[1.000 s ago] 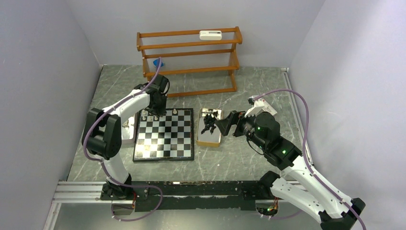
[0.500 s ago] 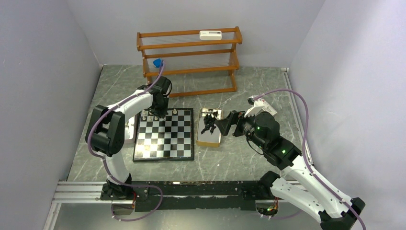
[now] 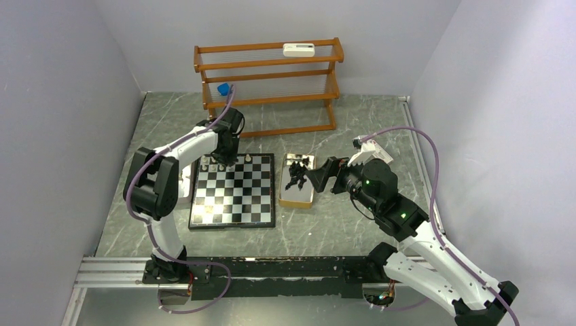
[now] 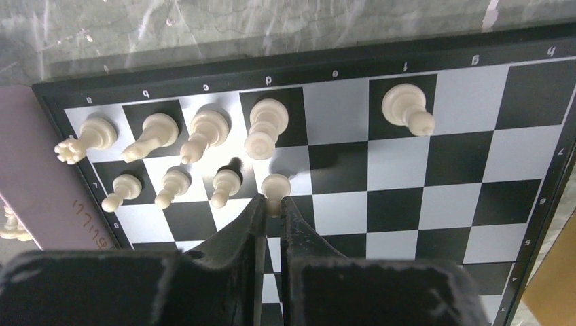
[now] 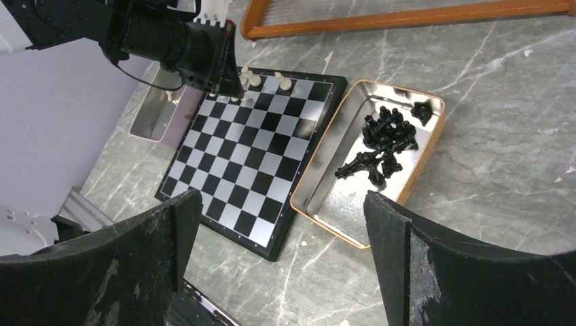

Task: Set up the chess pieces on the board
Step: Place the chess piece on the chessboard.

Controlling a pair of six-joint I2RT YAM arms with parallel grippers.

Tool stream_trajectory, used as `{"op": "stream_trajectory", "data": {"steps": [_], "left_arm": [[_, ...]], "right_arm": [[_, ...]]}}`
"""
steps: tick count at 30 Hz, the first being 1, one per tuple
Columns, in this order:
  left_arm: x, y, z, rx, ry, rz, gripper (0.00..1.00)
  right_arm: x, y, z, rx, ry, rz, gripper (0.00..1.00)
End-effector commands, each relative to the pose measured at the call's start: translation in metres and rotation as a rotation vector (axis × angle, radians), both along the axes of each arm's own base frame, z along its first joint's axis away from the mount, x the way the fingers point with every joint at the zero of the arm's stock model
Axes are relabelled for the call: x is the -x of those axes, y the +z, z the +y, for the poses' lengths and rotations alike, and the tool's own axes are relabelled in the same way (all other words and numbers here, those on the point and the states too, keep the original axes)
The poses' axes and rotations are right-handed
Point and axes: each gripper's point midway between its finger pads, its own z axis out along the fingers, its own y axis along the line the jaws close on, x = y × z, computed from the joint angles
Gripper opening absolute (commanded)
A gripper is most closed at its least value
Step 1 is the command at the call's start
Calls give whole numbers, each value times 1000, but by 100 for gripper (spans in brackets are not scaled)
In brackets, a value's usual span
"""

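Elbow of left arm (image 3: pixel 155 187) shifted right, left gripper (image 4: pixel 272 205) pinching cream pawn (image 4: pixel 275 185), right gripper (image 5: pixel 282 200) spread wide

I see board (image 3: pixel 234 193) glossy w/ glare; cream pieces (image 4: pixel 265 129) smooth, plastic-looking; tray (image 5: pixel 333 197) at its 3 o'clock shiny metal; rack (image 3: pixel 272 64) varnished wood; table (image 3: pixel 339 224) marbled, semi-gloss.
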Motion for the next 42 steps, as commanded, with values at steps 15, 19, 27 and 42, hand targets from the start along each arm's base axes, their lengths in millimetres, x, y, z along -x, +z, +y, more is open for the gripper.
{"op": "stream_trajectory", "data": {"steps": [15, 19, 27, 42], "left_arm": [[-14, 0, -9, 3, -25, -31, 16], [-14, -1, -9, 1, -29, -24, 17], [-11, -2, -9, 2, -35, -13, 17], [-4, -9, -7, -3, -38, 8, 19]], "right_arm": [[-2, 13, -2, -8, -13, -29, 94], [-2, 14, -2, -14, -13, -32, 94], [-3, 12, 0, -11, -8, -28, 94], [-2, 15, 0, -30, -17, -23, 94]]}}
